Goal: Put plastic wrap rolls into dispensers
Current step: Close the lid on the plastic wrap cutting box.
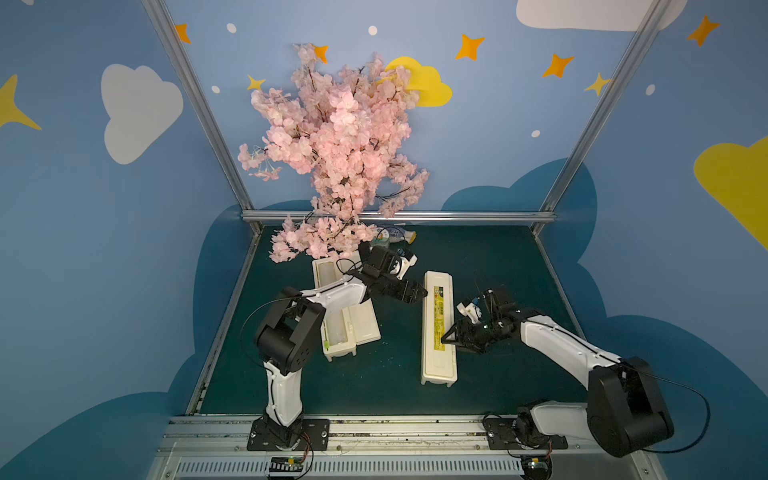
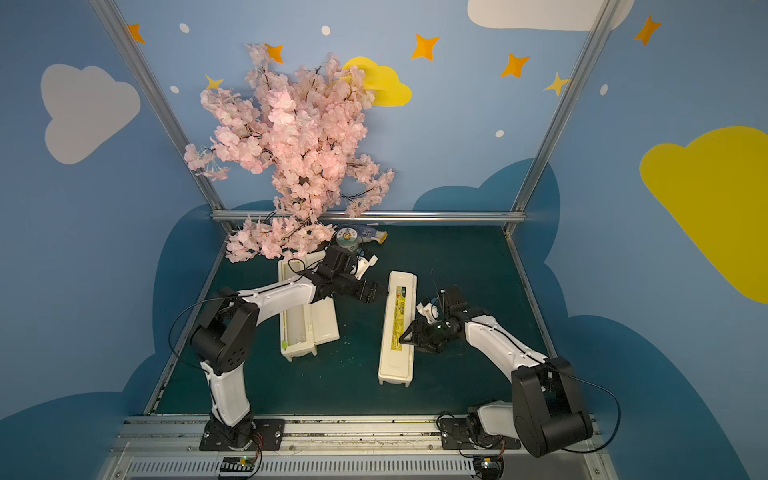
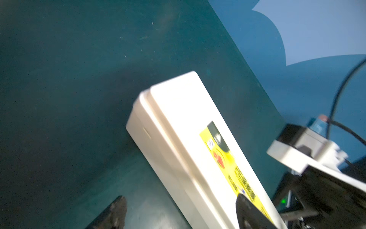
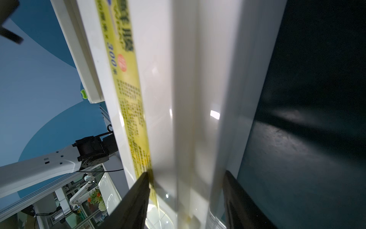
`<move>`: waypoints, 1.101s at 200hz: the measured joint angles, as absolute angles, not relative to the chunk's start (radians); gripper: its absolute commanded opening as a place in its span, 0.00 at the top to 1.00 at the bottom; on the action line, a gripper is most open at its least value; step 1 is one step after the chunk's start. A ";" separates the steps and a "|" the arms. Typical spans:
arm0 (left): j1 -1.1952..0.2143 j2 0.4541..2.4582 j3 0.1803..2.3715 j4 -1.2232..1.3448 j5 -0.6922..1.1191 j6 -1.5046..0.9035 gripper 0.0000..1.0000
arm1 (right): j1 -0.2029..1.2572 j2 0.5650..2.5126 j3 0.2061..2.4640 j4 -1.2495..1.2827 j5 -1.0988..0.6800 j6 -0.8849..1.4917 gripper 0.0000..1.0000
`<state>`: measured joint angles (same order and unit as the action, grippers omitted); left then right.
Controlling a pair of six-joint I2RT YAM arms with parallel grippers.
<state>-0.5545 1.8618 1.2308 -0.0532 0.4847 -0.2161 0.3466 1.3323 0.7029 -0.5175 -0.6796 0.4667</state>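
Observation:
Two cream-white dispensers lie on the green mat. The left dispenser (image 1: pixel 337 353) has its lid folded open, and a whitish plastic wrap roll (image 1: pixel 338 328) lies inside it. The right dispenser (image 1: pixel 432 365) is closed, with a yellow label on its lid. My left gripper (image 1: pixel 422 293) hovers open at that box's far end; in the left wrist view one fingertip (image 3: pixel 245 206) is over the label and the other is over the mat. My right gripper (image 1: pixel 455 345) straddles the closed dispenser's right long edge (image 4: pixel 198 99), one finger on the lid and one on the side wall.
A pink blossom tree (image 1: pixel 332 145) overhangs the back left of the mat and the open dispenser's far end. A small clear bottle with a yellow cap (image 1: pixel 401 237) and a round jar (image 1: pixel 380 239) lie at the back. Metal frame rails (image 1: pixel 399 216) bound the mat.

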 measured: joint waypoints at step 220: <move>-0.739 1.685 0.781 0.132 0.771 -0.452 0.59 | 0.359 1.373 0.686 -0.433 -0.730 0.470 0.43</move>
